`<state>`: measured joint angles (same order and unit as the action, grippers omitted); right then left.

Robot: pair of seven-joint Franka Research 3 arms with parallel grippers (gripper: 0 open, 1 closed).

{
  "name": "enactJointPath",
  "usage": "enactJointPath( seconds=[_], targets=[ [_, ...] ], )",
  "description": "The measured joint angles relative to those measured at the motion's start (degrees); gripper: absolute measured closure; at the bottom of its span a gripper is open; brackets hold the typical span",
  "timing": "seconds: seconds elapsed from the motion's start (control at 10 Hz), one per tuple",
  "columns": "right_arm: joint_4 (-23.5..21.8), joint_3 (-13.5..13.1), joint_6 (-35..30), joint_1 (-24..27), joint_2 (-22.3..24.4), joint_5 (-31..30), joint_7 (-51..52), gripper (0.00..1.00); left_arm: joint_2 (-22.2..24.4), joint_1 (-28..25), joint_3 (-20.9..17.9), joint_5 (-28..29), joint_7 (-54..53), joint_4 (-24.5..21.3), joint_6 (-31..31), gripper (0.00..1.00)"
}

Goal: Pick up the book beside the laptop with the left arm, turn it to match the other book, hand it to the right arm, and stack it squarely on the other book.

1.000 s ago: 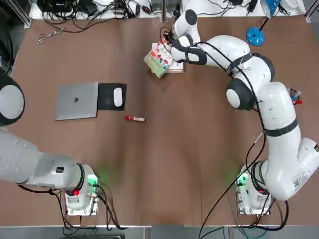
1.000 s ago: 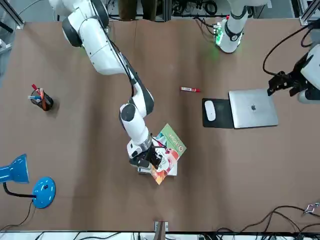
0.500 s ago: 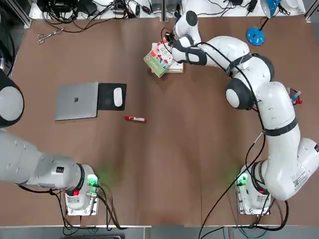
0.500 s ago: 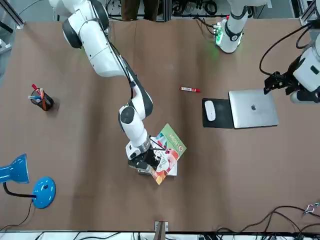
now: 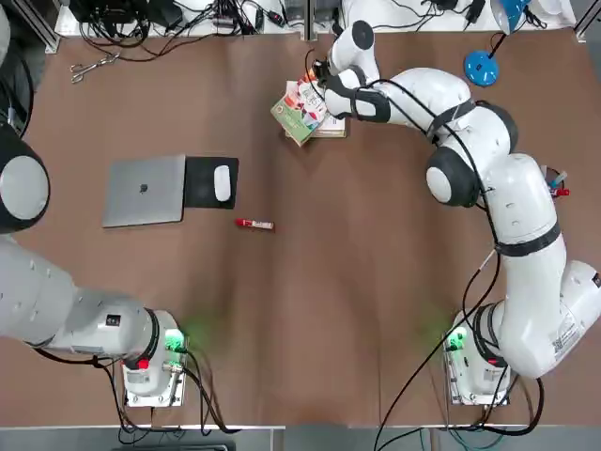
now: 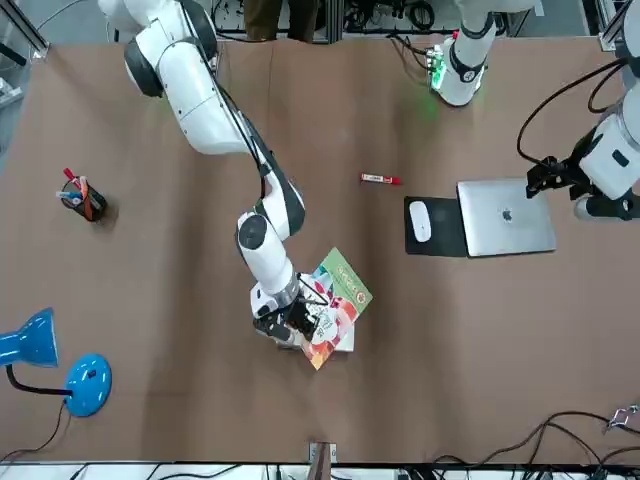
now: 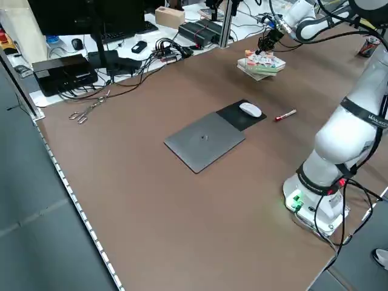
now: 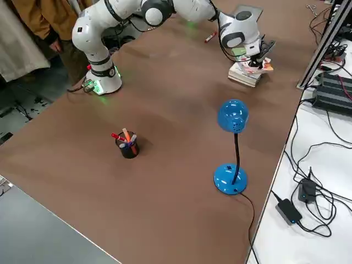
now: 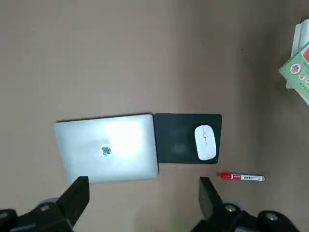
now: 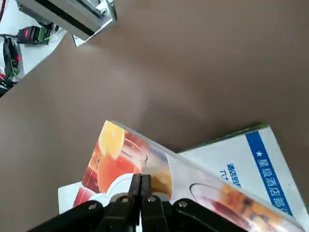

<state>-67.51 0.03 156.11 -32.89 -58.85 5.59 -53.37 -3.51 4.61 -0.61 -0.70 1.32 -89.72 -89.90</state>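
Silver laptop (image 5: 143, 192) first, since it's nearest the robot's side: the left gripper (image 9: 144, 186) is held in the air close by, fingers spread wide, nothing held. Its arm has been shifted a little over the last second, but no book is left beside the laptop to be picked up, so the left arm's part looks finished.

Farther out, past the red marker (image 5: 254, 225), the right gripper (image 10: 141, 180) is parked over the book pile, fingers closed together on top of the floral cover. Whether any paper is actually pinched can't be told. It's been nudged slightly toward the robot's right since a second ago, while the floral book (image 6: 346, 288) hasn't visibly been moved with it. So probably slid over or let go of rather than carried, tbh.

The floral one is lying across the other book (image 10: 265, 166), well askew, with its green corner poking out over the tabletop (image 6: 420, 350). Stacked, yes, squarely, no. A twist and a nudge till the edges line up still seem needed, and care would be wise, as that thin cover could be bent or skidded off.
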Motion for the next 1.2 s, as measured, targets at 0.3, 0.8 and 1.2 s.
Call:
enactJointPath(
  seconds=[0.3,0.8,1.2],
  targets=[
    [-3.4,0.0,0.4,0.5,2.0,0.0,-0.5,0.98,0.0,0.0,0.0,0.0,0.0,1.1,0.0,0.00],
    [-11.8,-0.4,0.5,0.8,7.5,0.0,-1.4,0.98,-0.3,-0.3,-0.1,0.0,0.0,1.2,0.0,0.00],
    [-18.1,-0.5,3.1,0.8,10.9,0.0,-4.6,0.98,-0.9,-0.4,-0.3,0.0,0.0,1.2,0.0,0.00]
  ],
)
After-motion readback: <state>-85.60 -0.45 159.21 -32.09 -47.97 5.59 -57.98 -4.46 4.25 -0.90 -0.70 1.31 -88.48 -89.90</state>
